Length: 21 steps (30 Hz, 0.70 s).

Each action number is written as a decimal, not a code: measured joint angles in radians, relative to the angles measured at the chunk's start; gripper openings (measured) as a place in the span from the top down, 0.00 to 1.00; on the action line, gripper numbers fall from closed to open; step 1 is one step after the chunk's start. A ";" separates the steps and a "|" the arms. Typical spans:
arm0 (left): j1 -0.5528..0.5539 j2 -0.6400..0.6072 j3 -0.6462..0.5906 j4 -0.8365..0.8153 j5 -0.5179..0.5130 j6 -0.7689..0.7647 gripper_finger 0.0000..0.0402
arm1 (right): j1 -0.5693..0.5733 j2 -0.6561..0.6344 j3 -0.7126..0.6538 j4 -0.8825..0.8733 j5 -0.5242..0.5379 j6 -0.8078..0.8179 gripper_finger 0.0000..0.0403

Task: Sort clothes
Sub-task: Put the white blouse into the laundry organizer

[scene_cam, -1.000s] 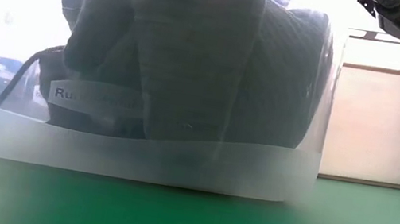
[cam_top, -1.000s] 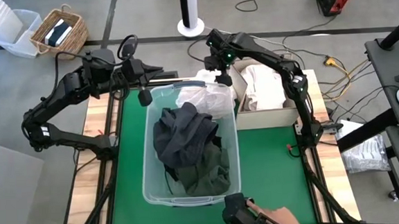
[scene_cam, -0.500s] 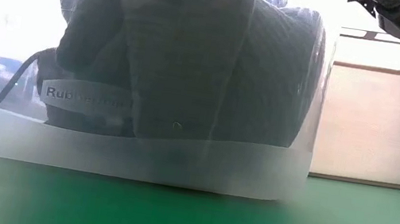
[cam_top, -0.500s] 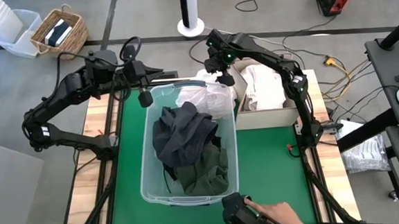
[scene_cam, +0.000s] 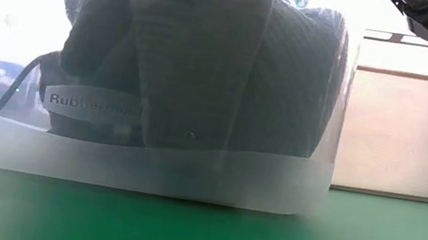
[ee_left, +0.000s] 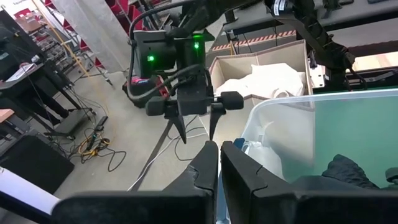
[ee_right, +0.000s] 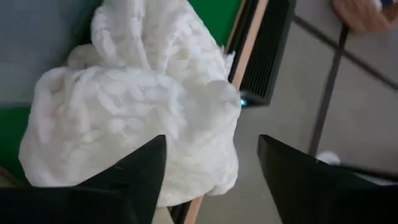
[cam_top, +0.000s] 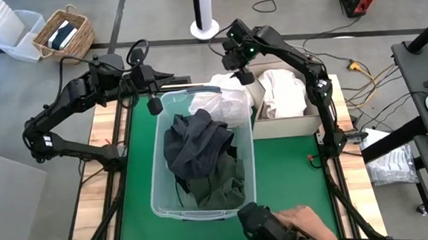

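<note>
A clear plastic tub (cam_top: 159, 190) stands on the green mat. It holds dark grey and dark green clothes (cam_top: 202, 162). Beyond the tub's far rim, a white knit garment (ee_right: 137, 106) lies in a heap at the table's far edge. More white clothes (cam_top: 283, 93) fill the cardboard box (cam_top: 289, 123) to the right. My right gripper (cam_top: 242, 75) hangs open above the knit heap; from the left wrist, its two fingers (ee_left: 180, 127) point down with nothing between them. My left gripper (ee_left: 217, 165) is shut by the tub's far left corner.
A person's hand (cam_top: 298, 220) and a dark device (cam_top: 261, 229) sit at the table's near edge, just past the tub. In the low view the tub (scene_cam: 130, 158) fills most of the picture, with the box (scene_cam: 410, 134) beside it. Bare green mat (cam_top: 292, 175) lies right of the tub.
My right gripper has risen from the white knit garment, drifted toward the far edge and rolled at the wrist. The garment stays heaped on the table. The tub has slid slightly toward the table's left. The person's hand has shifted at the near edge.
</note>
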 joint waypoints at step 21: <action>0.000 -0.006 0.000 0.006 0.000 0.000 1.00 | -0.025 0.010 -0.079 0.050 -0.049 -0.097 0.55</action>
